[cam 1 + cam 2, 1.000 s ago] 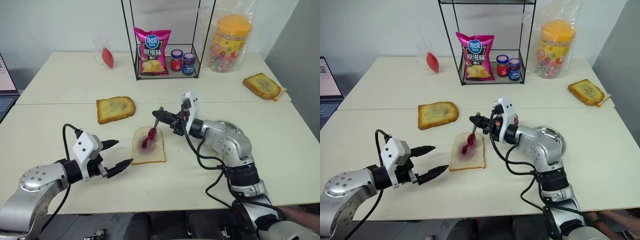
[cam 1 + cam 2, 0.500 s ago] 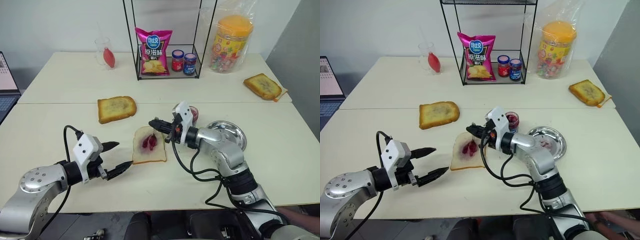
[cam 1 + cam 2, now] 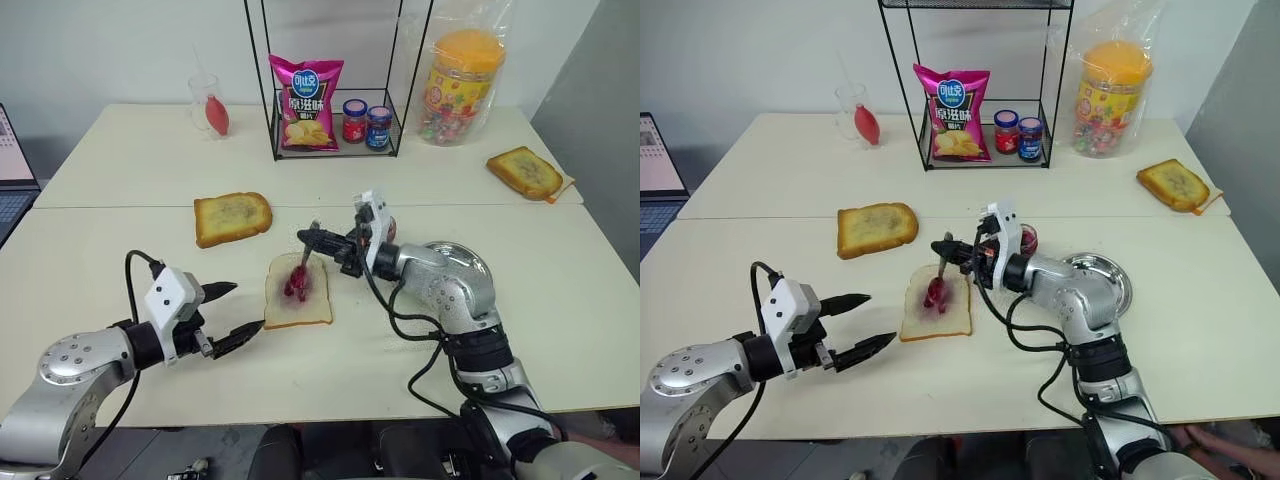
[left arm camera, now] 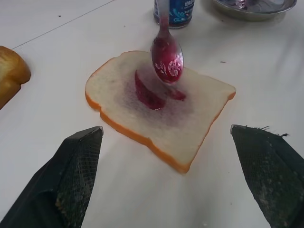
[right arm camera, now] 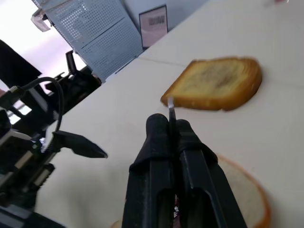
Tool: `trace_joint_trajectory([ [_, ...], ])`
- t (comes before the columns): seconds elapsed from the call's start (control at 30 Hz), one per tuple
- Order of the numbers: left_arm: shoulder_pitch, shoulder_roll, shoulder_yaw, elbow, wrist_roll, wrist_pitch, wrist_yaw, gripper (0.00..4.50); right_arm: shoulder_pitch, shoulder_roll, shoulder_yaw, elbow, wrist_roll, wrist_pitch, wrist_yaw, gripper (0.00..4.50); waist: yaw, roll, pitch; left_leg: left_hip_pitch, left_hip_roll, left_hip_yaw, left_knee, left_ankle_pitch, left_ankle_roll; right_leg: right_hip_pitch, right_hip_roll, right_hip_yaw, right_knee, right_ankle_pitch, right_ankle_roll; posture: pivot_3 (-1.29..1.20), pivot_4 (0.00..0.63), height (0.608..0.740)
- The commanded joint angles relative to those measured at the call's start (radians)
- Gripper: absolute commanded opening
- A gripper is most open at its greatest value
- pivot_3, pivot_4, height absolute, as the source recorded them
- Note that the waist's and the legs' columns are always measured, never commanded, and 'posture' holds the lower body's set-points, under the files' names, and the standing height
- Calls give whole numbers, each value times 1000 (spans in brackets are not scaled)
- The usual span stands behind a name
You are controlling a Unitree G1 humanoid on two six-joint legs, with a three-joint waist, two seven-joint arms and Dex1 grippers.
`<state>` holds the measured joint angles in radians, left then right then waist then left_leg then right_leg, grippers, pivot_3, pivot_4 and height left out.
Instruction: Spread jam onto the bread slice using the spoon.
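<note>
The right pincer [image 3: 312, 239] is clenched on the handle of the spoon [image 3: 304, 264], whose red-stained bowl hangs over the jam [image 3: 295, 285] smeared mid-slice. The bread slice [image 3: 297, 291] lies flat on the tabletop [image 3: 120, 250]. The left pincer [image 3: 229, 312] stands released, near the slice's left edge, apart from it.

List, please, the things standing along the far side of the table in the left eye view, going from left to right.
Glass cup → chips bag → two lidded jars → candy jar → toasted slice.
</note>
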<state>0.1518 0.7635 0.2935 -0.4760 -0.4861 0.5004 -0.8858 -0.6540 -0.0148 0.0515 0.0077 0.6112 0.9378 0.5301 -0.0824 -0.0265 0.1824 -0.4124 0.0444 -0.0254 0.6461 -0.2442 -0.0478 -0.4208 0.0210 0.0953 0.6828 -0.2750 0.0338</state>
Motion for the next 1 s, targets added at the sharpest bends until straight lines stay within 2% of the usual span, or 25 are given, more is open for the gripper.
trace_joint_trajectory([
  [0.03, 3, 10, 9, -16, -4, -16, -2, 4500, -48, 72, -58, 87, 44, 66, -80, 50, -1, 0, 0, 0, 0, 0, 0, 0, 0, 0, 0, 0, 0, 0, 0, 0, 150, 740],
  [0.33, 24, 11, 27, -34, -9, -12, 12, 4500, -84, 82, 7, 315, -113, -146, -64, 50, -4, 0, 0, 1, 0, 1, 0, 0, 0, 0, 1, 1, 0, 1, -1, 0, 150, 740],
  [0.47, 30, 11, 29, -38, -10, -12, 17, 4500, -130, 91, -47, 385, -123, -232, -94, 50, -3, 0, 0, 3, 0, 1, 0, 0, 0, 1, 2, 1, 0, 1, -1, 0, 150, 740],
  [0.7, 22, 18, 24, -30, -10, -14, 16, 4500, -205, 52, -57, 475, -171, -345, -71, 50, -1, 0, 0, 3, 0, 1, 1, 1, 0, 2, 2, 1, 0, 3, -1, 0, 150, 740],
  [0.87, 1, 25, 15, -16, -10, -12, 10, 4500, -249, 36, -74, 492, -166, -362, -55, 50, -1, 0, 0, 3, 0, 1, 0, 1, 0, 1, 2, 1, 0, 3, -1, 0, 150, 740],
  [1.0, 3, 29, 17, -15, -11, -13, 7, 4500, -255, 51, -116, 415, -85, -252, -62, 50, -1, 0, 0, 3, 0, 1, 0, 1, 0, 1, 2, 1, 0, 3, -1, 0, 150, 740],
])
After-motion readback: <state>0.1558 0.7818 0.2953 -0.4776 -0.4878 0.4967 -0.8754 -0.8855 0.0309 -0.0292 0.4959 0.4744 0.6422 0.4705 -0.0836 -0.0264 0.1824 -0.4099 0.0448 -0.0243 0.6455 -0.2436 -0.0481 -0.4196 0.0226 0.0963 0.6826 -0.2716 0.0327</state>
